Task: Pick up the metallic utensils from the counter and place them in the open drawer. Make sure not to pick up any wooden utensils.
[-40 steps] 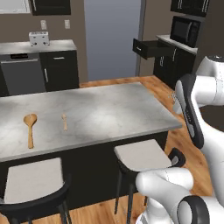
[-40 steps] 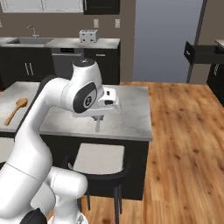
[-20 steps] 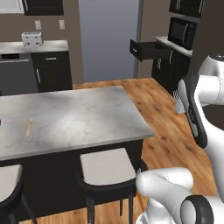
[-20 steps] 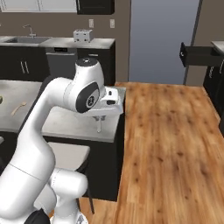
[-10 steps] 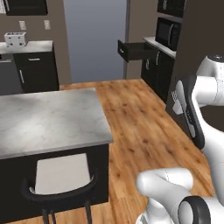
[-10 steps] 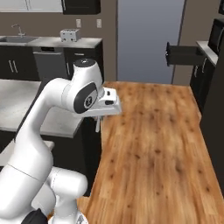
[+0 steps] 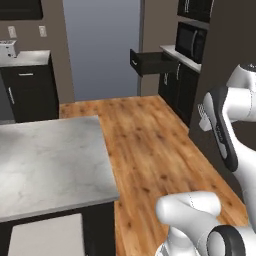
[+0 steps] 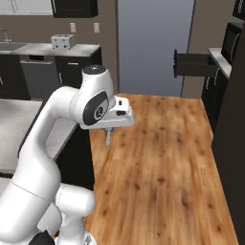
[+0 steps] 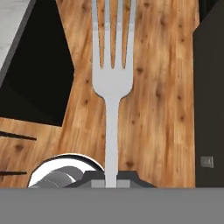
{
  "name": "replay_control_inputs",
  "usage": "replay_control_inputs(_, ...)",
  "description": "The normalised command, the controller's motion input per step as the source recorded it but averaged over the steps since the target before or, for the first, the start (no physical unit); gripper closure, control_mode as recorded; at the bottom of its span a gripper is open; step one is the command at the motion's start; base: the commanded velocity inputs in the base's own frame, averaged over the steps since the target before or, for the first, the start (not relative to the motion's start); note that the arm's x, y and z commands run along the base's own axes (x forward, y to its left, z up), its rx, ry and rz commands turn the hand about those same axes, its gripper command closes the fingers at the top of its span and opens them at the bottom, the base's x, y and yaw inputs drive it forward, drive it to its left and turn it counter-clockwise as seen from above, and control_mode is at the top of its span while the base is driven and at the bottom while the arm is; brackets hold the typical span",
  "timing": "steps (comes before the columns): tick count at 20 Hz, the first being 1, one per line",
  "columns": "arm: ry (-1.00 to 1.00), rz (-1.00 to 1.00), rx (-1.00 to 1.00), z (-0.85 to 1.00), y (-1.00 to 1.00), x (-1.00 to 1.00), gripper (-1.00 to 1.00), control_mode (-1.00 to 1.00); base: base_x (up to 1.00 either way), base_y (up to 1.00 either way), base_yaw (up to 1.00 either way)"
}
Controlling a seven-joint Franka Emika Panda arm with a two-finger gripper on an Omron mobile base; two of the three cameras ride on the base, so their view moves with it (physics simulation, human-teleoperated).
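My gripper [image 8: 109, 130] is shut on a thin silvery fork [image 8: 108, 139], one of the metallic utensils, which hangs from the hand over the wooden floor just past the counter's end. In the hand view the fork [image 9: 112, 65] runs straight up from the shut fingertips [image 9: 92, 178], tines away from me. The grey-white marble counter [image 7: 50, 165] lies to the left, and its corner [image 8: 12, 124] shows behind my arm. The open drawer [image 7: 150, 62] juts from the black cabinets at the far right [image 8: 191, 64]. The wooden utensils are out of view.
Wooden floor [image 8: 158, 162] stretches between the island and the drawer. Tall black cabinets with a microwave [image 7: 190, 42] line the right side. A toaster [image 8: 62, 41] stands on the pale back counter. A stool seat [image 7: 45, 237] sits by the island's near edge.
The base has driven and turned right, so the whole view shifted: the counter slid left and the drawer appears larger and closer. The fork stays in the shut gripper.
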Motion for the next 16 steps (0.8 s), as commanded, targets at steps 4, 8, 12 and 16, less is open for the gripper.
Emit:
replay_control_inputs(4,0.00,0.00,0.00,0.00,0.00,0.00,1.00,1.00,1.00,-0.24,0.00)
replay_control_inputs(8,0.00,0.00,0.00,0.00,0.00,0.00,1.00,1.00,0.82,-0.96,-0.03)
replay_control_inputs(12,0.00,0.00,0.00,0.00,0.00,0.00,1.00,1.00,0.61,-1.00,0.00)
replay_control_inputs(16,0.00,0.00,0.00,0.00,0.00,0.00,1.00,1.00,0.75,-0.60,0.01)
